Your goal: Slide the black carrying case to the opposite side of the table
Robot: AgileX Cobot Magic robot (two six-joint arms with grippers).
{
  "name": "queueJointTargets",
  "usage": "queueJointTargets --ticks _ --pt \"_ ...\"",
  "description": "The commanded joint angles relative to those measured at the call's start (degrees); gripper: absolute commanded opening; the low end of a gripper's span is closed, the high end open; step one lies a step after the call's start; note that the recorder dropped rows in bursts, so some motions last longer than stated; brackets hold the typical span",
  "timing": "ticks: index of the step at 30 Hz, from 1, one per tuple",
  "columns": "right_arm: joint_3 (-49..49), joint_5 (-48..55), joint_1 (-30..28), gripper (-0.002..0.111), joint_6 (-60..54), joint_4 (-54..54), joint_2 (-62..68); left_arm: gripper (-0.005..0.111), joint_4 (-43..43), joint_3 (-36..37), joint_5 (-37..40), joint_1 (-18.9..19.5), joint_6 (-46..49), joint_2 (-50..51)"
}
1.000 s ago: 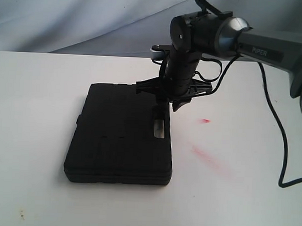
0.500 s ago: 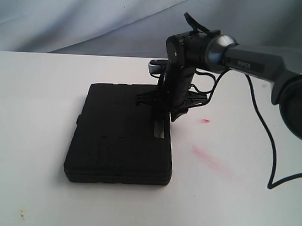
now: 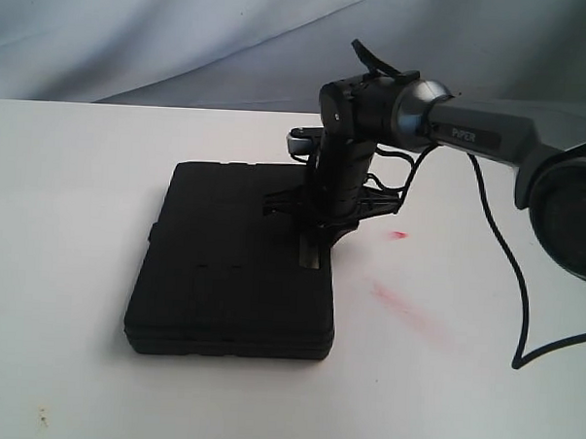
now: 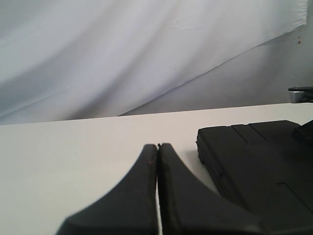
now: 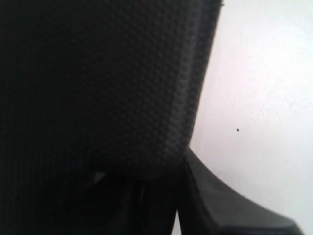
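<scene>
The black carrying case [image 3: 228, 265] lies flat on the white table [image 3: 81, 171], left of the middle. My right gripper [image 3: 313, 248] points straight down at the case's right edge, and its fingers appear to grip it. In the right wrist view the textured case [image 5: 98, 73] fills most of the picture and the right gripper [image 5: 180, 164] has its fingers slightly apart against it. My left gripper [image 4: 157, 145] is shut with nothing in it, well above the table, and the case [image 4: 264, 161] lies beside it. The left gripper is out of the exterior view.
Red smears [image 3: 401, 304] and a red spot [image 3: 398, 234] mark the table right of the case. The right arm's black cable [image 3: 509, 287] hangs at the right. A grey cloth backdrop [image 3: 184, 40] rises behind the table's far edge.
The right gripper has moved straight down at the case's right edge. The case itself has not visibly moved.
</scene>
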Motion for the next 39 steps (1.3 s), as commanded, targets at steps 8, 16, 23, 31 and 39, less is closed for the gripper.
queueJointTargets --ticks 8,16,23,31,39 --pt "-0.2 1.8 -0.4 0.0 0.0 -3.5 -0.8 0.0 -0.5 0.3 -0.6 0.1 -0.7 -0.2" --pt "-0.2 6.5 -1.2 0.0 -2.3 -8.6 -1.4 0.0 -0.5 0.3 -0.6 0.1 -0.7 -0.2" --pt "-0.2 7.0 -2.2 0.0 -3.2 -8.8 -1.4 0.0 -0.5 0.3 -0.6 0.1 -0.7 -0.2" --pt "-0.2 7.3 -3.3 0.0 -3.7 -7.0 -1.4 0.0 -0.5 0.3 -0.6 0.1 -0.7 -0.2" --pt "1.4 5.4 -4.6 0.0 -3.7 -4.6 -2.0 0.0 -0.5 0.3 -0.6 0.1 -0.7 -0.2"
